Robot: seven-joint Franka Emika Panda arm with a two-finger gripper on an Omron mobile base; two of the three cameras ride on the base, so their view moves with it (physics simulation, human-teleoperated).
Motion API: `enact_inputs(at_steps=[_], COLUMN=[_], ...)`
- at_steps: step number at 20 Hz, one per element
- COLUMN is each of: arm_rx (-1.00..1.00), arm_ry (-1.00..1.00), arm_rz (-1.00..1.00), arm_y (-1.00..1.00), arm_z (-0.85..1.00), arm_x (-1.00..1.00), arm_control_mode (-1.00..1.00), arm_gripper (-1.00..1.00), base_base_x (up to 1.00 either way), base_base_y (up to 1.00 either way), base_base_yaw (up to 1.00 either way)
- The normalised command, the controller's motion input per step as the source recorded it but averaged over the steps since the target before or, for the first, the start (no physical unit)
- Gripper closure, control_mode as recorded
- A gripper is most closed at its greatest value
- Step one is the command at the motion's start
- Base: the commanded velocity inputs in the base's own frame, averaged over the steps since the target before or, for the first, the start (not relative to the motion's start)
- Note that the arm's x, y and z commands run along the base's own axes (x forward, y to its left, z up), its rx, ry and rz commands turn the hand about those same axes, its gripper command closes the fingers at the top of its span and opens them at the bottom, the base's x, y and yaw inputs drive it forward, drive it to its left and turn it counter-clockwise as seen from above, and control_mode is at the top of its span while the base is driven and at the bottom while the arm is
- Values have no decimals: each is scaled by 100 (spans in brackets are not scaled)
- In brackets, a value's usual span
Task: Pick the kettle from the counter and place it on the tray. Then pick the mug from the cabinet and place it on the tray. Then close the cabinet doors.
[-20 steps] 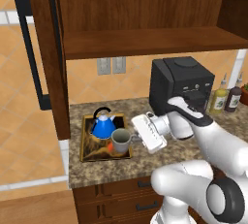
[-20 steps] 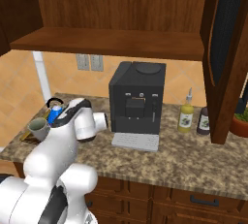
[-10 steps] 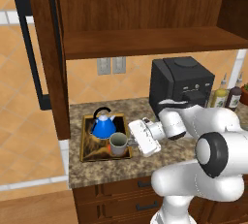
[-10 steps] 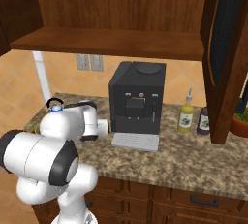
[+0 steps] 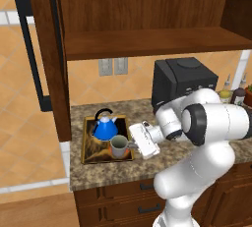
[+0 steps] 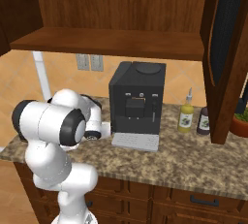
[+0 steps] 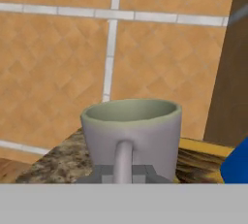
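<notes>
The fingers [image 7: 124, 173] were clamped tight on the loop handle of the mug [image 5: 118, 145], and the mug sat upright over the near right corner of the tray [image 5: 89, 156], right at its front rim. From the hand camera the mug [image 7: 131, 138] faced straight on, handle toward the lens, its open mouth level; whether its base actually touched the tray [image 7: 203, 146] could not be told from these angles.

On the same tray stood the kettle [image 5: 106, 127], blue cone, black arched handle up, just behind and to the left of the mug, close but not touching as far as could be seen. A sliver of that blue body [image 7: 237, 164] cut in at the right edge of the hand view.

The tray lay on the left end of the table [image 5: 93, 172], the speckled granite slab, near its left edge. The black coffee machine [image 5: 183, 81] stood to the right of the tray, behind the arm's white wrist.

Overhead, the cabinet [image 5: 147, 5] hung open, its wooden shelf [image 5: 157, 42] bare where it showed. The left cabinet door [image 5: 47, 59] stood swung out, its black bar handle [image 5: 30, 54] on the outer face. In the right base view the right cabinet door [image 6: 227, 53] also stood open, with two bottles [image 6: 185, 116] on the table [image 6: 184, 160] beside it.
</notes>
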Motion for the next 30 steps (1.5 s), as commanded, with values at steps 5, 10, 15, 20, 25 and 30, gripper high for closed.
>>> enact_inputs(at_steps=[5, 10, 15, 20, 25, 30], arm_rx=[3, 0, 0, 0, 0, 0], arm_ry=[0, 0, 0, 0, 0, 2], arm_rz=[0, 0, 0, 0, -1, -2], arm_y=[3, 16, 18, 5, 0, 0], arm_z=[-21, -19, -12, -4, 1, 9], arm_x=[28, 20, 1, -6, -8, -3], arm_control_mode=[-100, -100, -100, -100, -100, -100], arm_gripper=[100, 100, 100, -100, -100, -100], base_base_x=[0, 0, 0, 0, 0, 0], base_base_y=[0, 0, 0, 0, 0, 0], base_base_yaw=[0, 0, 0, 0, 0, 0])
